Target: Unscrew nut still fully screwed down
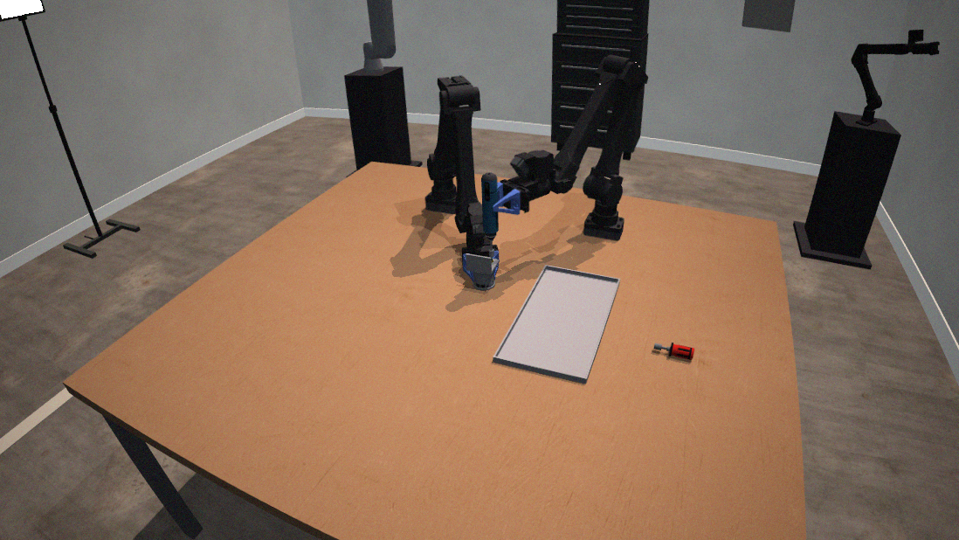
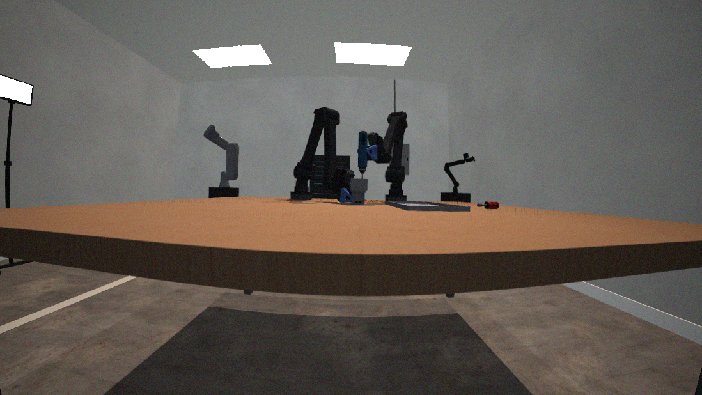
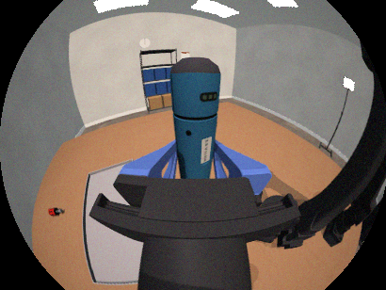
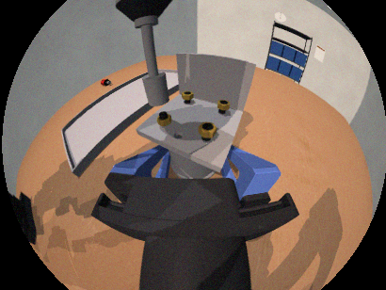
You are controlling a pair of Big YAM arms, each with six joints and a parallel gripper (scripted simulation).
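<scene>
Red-handled tool (image 1: 681,350) (image 2: 491,204) (image 3: 53,212) (image 4: 105,82) lying on its side, shallow pale tray (image 1: 563,321) (image 2: 436,208) (image 3: 111,231) (image 4: 110,113) near it, dark drawer cabinet (image 1: 596,53) (image 2: 342,164) at back, lamp stand (image 1: 52,108) (image 2: 7,162) (image 3: 341,123) off to one side, shelf rack (image 3: 157,51) (image 4: 292,30) with blue bins, round pale disc (image 3: 145,42) (image 4: 281,17) on wall above
</scene>
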